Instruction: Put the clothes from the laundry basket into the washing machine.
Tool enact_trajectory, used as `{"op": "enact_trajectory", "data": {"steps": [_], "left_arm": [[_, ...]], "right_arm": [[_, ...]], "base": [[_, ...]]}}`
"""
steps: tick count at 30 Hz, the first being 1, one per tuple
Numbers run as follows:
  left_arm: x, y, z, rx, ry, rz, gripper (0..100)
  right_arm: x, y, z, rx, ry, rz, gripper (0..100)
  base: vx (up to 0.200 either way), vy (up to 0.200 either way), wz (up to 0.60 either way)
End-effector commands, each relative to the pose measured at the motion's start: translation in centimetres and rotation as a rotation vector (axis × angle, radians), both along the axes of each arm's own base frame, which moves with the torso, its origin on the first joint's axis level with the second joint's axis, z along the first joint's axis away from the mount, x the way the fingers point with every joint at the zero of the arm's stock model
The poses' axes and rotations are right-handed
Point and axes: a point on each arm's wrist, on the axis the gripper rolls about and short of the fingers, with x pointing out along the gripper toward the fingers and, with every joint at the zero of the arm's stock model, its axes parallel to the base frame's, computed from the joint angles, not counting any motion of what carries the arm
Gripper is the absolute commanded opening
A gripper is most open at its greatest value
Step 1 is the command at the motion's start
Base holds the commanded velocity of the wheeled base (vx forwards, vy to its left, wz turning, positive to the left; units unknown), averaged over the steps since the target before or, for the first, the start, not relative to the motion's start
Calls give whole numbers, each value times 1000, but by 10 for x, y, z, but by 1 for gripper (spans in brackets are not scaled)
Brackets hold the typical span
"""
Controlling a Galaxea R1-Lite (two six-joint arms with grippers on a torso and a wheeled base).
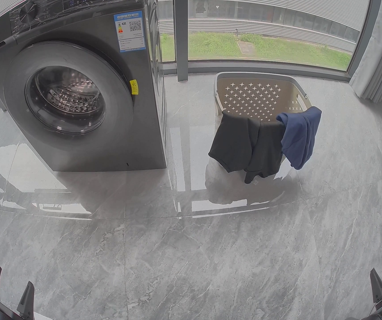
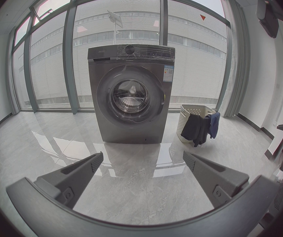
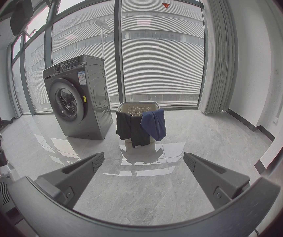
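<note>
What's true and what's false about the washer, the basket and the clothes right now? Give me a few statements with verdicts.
1. The washing machine has its door shut. True.
2. The dark garment lies flat on the floor. False: it hangs over the front rim of the laundry basket.
3. A blue garment hangs over the same rim, beside the dark one. True.
4. The laundry basket stands on top of the washing machine. False: it stands on the floor beside the machine, on the robot's right.
5. The left gripper and right gripper have open fingers and hold nothing. True.
</note>
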Motion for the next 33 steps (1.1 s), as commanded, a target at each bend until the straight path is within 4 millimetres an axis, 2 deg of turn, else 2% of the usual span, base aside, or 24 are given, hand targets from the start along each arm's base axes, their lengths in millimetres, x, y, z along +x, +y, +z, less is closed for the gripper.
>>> {"op": "enact_trajectory", "data": {"steps": [1, 4, 27, 33], "left_arm": [[0, 0, -4, 0, 0, 0, 100], [0, 0, -4, 0, 0, 0, 100], [0, 0, -4, 0, 0, 0, 100], [0, 0, -4, -2, 0, 0, 100]], "right_arm": [[1, 0, -5, -1, 14, 1, 100], [1, 0, -5, -1, 14, 1, 100], [1, 0, -5, -1, 14, 1, 100], [1, 0, -5, -1, 14, 1, 100]], "base": [[0, 0, 0], [0, 0, 0], [0, -200, 0], [0, 0, 0]]}}
